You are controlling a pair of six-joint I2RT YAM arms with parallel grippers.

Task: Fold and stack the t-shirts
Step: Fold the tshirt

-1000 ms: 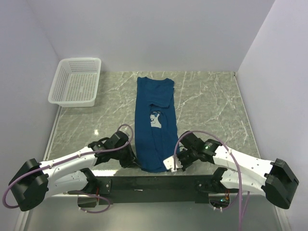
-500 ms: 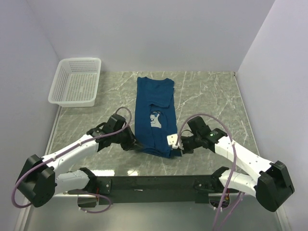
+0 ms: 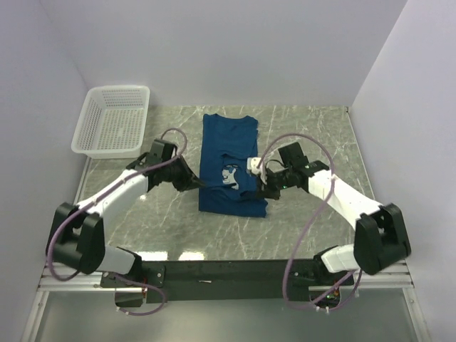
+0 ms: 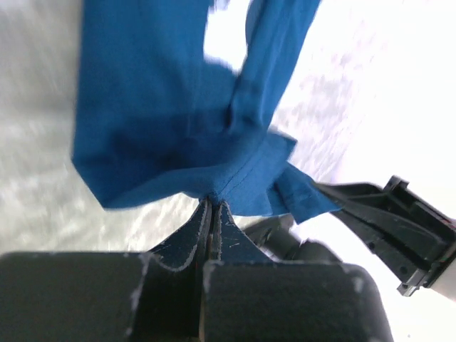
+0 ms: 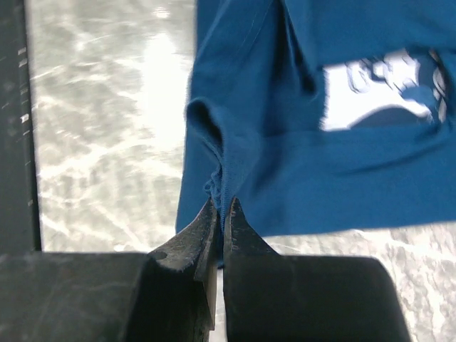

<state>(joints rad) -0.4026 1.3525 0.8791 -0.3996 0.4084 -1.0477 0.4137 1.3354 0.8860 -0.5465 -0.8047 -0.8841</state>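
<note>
Your dark navy-blue cotton t-shirt lies at the middle of the desk, already a narrow strip. Your left gripper and right gripper each pinch its near hem, doubled halfway over; finishing the fold and stacking remain.

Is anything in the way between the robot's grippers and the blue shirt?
No, nothing is. The left gripper and the right gripper each pinch a fold of the t-shirt. The white basket sits apart, off to the far left.
</note>
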